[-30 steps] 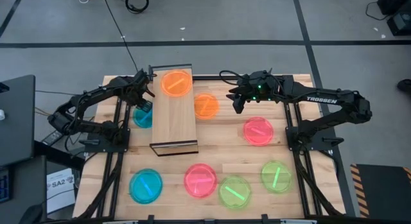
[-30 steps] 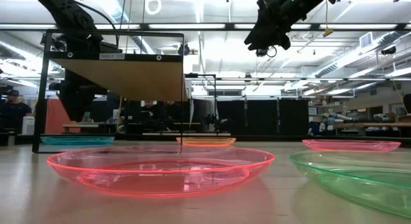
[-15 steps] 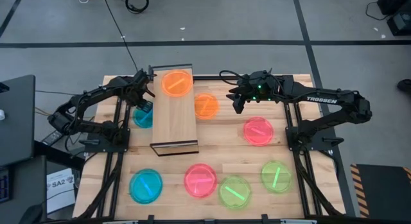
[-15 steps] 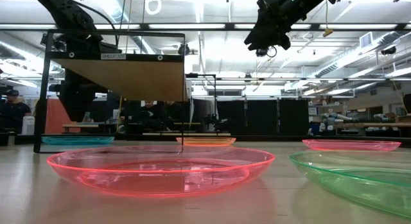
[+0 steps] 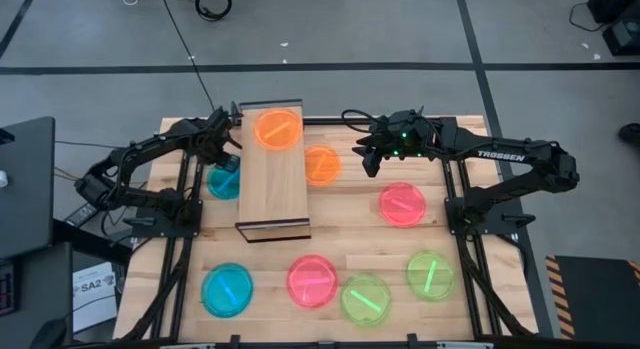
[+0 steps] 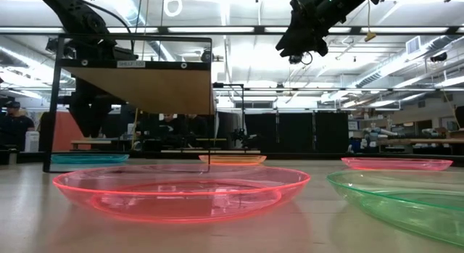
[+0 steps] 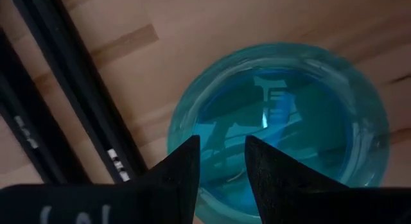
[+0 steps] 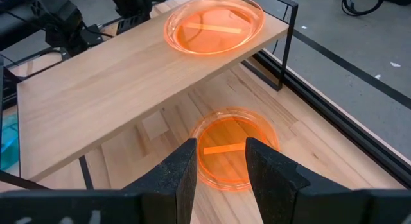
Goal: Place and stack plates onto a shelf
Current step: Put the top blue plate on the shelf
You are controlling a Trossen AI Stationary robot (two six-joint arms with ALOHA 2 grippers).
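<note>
Hovering over the teal plate [image 7: 279,121] beside the shelf [image 5: 272,184], the left gripper [image 7: 221,161] is seen with fingers apart, nothing held. The frame post [image 7: 70,95] sits just beside that plate, so it could easily get clipped. The right gripper [image 8: 220,161], parted and empty, is poised above the orange plate [image 8: 232,149] on the table [image 5: 350,214]; one orange plate [image 5: 276,128] is shelved already. Open board remains toward the near end.

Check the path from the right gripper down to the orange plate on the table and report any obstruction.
Nothing visible blocks it. The right gripper hangs open above the table, and the orange plate lies uncovered ahead of its fingers, beside the shelf, not under the board.
</note>
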